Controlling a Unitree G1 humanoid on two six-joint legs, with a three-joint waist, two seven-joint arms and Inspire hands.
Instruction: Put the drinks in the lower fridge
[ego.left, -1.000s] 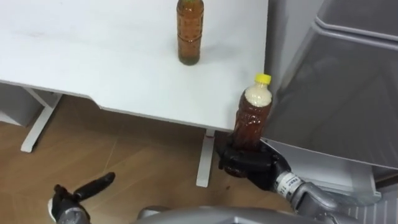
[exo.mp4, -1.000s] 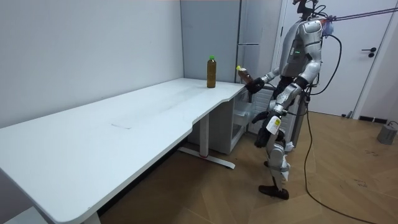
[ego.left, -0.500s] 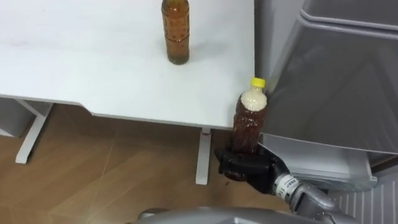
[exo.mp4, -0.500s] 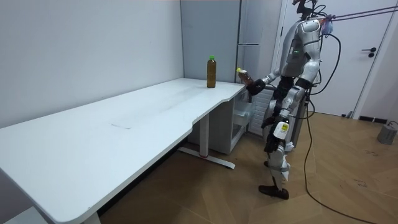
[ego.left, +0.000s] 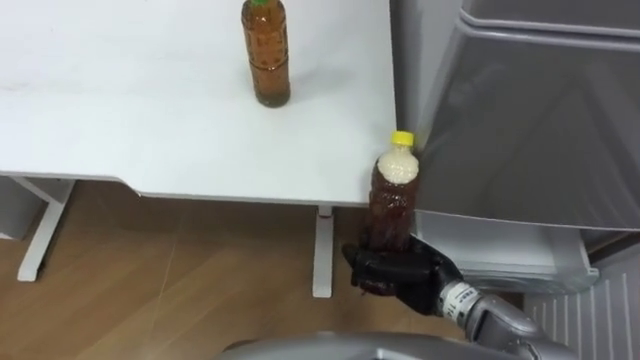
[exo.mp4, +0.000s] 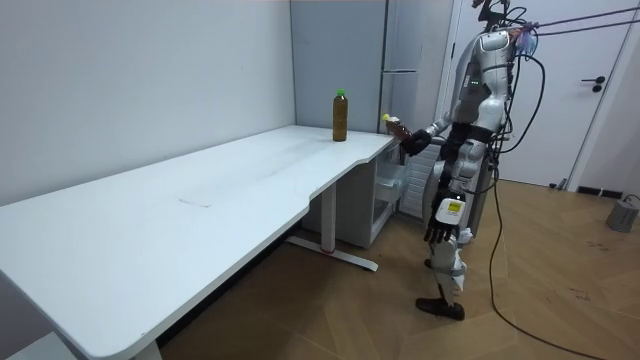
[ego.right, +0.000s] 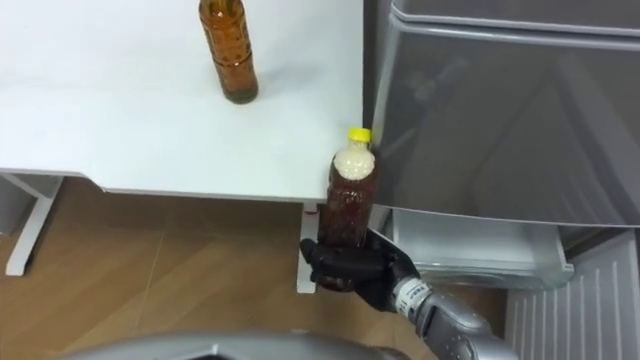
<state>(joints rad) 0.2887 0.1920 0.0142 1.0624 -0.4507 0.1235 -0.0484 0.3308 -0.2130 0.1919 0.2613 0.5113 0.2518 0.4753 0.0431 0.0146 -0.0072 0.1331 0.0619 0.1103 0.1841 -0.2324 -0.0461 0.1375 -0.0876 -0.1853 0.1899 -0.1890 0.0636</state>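
Note:
My right hand is shut round the lower part of a brown drink bottle with a yellow cap, holding it upright just off the white table's near right corner, beside the grey fridge. The right eye view shows the same bottle and hand. A second brown bottle with a green cap stands on the table further back. In the room view I stand at the table's end in front of the fridge, bottle held out, with my left hand hanging by my side.
The fridge's lower compartment juts out white below the grey upper door. Wooden floor and a white table leg lie under the table's edge. A closed door stands at the room view's right.
The eye view has shifted right toward the fridge. My left hand has dropped out of the eye view and its arm now hangs at my side. The held bottle stays in my right hand.

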